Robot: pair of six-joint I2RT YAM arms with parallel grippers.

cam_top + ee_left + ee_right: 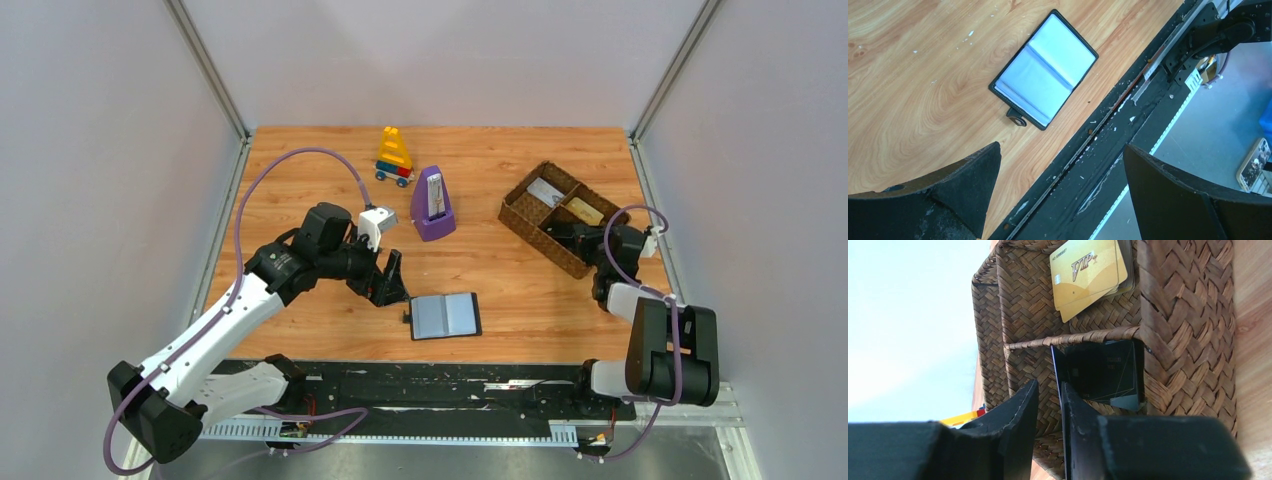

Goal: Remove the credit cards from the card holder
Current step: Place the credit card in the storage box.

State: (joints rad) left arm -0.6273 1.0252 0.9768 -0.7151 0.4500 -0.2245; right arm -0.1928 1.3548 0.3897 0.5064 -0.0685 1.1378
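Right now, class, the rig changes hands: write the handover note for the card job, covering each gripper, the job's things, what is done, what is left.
Left gripper: open, empty, poised beside the card holder.
Right gripper: jaws narrowly apart, gripping nothing visible, at the woven tray compartment holding a dark card.
Gold cards lie in the neighbouring compartment.
Done: cards are in the tray; the holder lies open, none showing.
Left: check its pockets for hidden cards.

Card holder (446,316) reachable from above (left arm (300,262) crowds its left side).
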